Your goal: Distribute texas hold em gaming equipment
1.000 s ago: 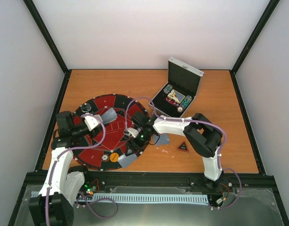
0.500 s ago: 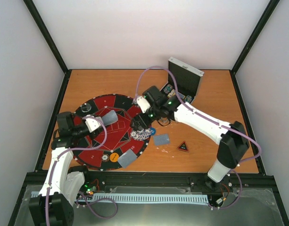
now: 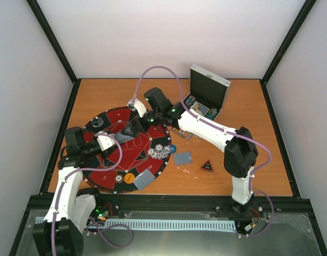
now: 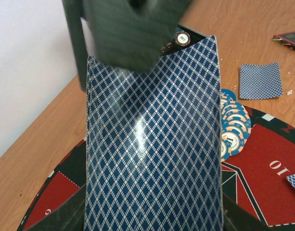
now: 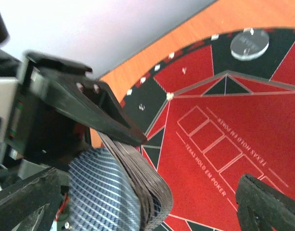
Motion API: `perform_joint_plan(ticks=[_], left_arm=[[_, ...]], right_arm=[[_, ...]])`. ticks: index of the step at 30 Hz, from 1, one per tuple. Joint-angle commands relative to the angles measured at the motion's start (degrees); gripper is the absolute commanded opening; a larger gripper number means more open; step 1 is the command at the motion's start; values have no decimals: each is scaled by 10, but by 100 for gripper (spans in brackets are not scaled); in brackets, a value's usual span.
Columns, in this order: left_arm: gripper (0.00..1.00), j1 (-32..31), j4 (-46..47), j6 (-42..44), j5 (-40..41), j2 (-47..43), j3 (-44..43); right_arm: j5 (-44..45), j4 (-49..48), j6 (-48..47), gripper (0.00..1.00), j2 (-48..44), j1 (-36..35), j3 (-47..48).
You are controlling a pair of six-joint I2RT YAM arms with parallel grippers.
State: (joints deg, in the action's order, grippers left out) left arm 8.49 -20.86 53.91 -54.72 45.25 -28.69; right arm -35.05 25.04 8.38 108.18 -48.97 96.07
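Left tool (image 3: 111,140): clamped on card deck (image 4: 152,144) above mat (image 3: 112,114).
Right tool (image 3: 132,128): spread wide, moved from chips (image 3: 162,151) to deck.
Implication: chips placed; cards judged next.

Table (image 3: 248,106): orange-brown wood grain, smooth, faint sheen.
Mat (image 3: 102,175): red and black, matt, printed with fine pale lines.
Playing cards (image 4: 152,154): coated paper, blue lattice backs, glossy, a light streak down mid-frame.
Poker chips (image 4: 234,130): hard plastic look, shiny.
Clear disc (image 5: 249,44): see-through plastic, upper left of the mat.
Case (image 3: 208,88): silvery metal, dull.
Arm shells (image 3: 206,125): white, smooth plastic.
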Motion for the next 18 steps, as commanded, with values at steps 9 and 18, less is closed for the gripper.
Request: perform_joint_plan(ticks=[9,18], left_arm=[[44,-4,19,4,-23,-1,-22],[44,-5,19,12,-22,0,-16]], right_arm=[[42,77,-44,75,29,-2,25],[44,100,-55,51,14,6,37]])
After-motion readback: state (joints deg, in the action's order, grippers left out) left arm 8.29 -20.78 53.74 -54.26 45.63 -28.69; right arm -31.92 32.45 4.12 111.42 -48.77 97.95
